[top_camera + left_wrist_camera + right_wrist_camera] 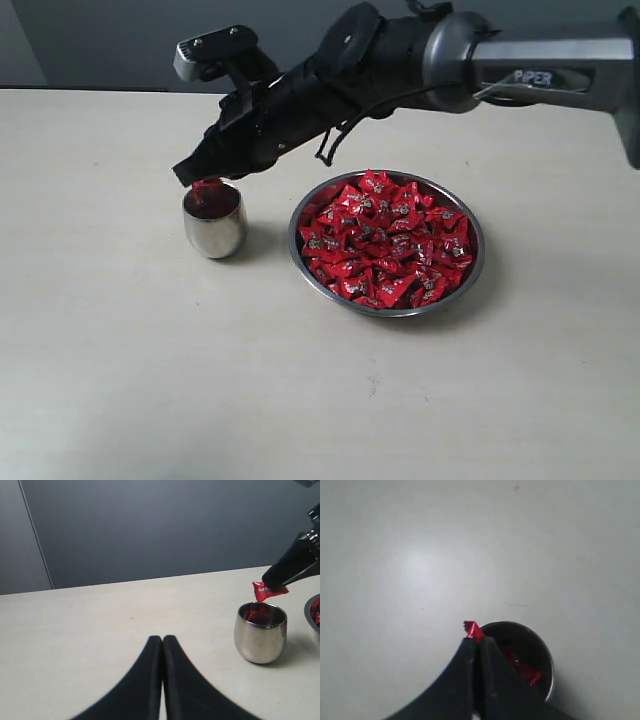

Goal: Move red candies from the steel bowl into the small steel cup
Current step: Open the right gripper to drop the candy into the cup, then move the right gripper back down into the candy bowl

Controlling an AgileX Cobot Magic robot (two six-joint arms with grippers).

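The steel bowl (pixel 476 262) sits right of centre, heaped with red candies (pixel 385 240). Left of it stands the small steel cup (pixel 214 231) (pixel 260 637) (pixel 546 660), with red candies inside (pixel 522 667). My right gripper (pixel 187 174) (pixel 476 641) reaches across and hangs just over the cup's rim, shut on one red candy (pixel 267 591) (pixel 472 629) whose pinched end sticks out past the fingertips. My left gripper (pixel 162 640) is shut on nothing, high over the bare table left of the cup; the exterior view does not show it.
The pale tabletop (pixel 120 380) runs all around cup and bowl. A dark grey wall (pixel 150 525) stands behind the table's far edge. The right arm (pixel 540 65) stretches in from the upper right, above the bowl.
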